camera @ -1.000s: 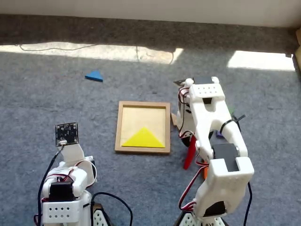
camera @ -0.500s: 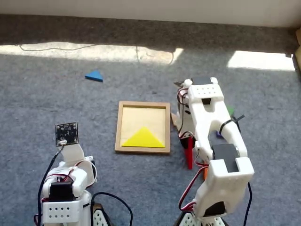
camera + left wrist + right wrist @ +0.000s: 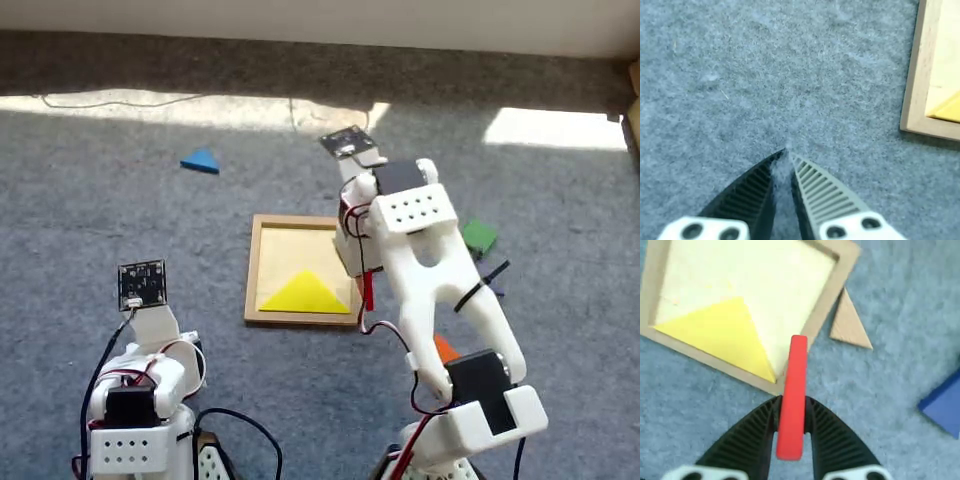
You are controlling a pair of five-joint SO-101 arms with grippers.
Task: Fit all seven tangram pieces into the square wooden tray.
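The square wooden tray (image 3: 255, 270) lies mid-carpet with a yellow triangle (image 3: 303, 293) in its near half. My right gripper (image 3: 790, 407) is shut on a red piece (image 3: 794, 390), held on edge above the tray's near right corner (image 3: 782, 385). In the high view the red piece (image 3: 368, 290) hangs at the tray's right rim. A tan triangle (image 3: 849, 320) lies just outside that rim. A blue piece (image 3: 942, 402) lies further right. My left gripper (image 3: 787, 152) is shut and empty over bare carpet, left of the tray (image 3: 915, 75).
A blue triangle (image 3: 201, 161) lies far back left on the carpet. A green piece (image 3: 479, 237) lies right of the right arm and an orange piece shows through the gap in the arm. A cable (image 3: 100, 100) runs along the sunlit strip at the back.
The right arm swung left from beside the tray to over its right rim, carrying the red piece. The green and orange pieces came further into sight. The left arm stayed still.
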